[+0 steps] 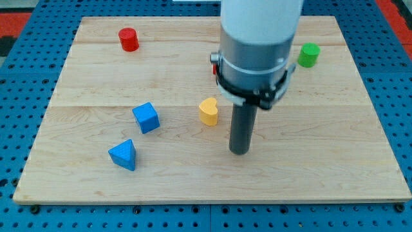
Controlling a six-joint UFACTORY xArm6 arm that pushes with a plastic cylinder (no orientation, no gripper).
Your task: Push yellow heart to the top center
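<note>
The yellow heart (208, 111) lies near the middle of the wooden board (96, 187). My tip (239, 151) touches the board just to the heart's lower right, a short gap away from it. The arm's grey and white body rises above the tip and hides part of the board's top centre.
A red cylinder (129, 39) stands at the top left. A green cylinder (309, 55) stands at the top right. A blue cube (146, 118) and a blue triangular block (123, 155) lie at the lower left. A bit of a red block (213, 66) shows beside the arm.
</note>
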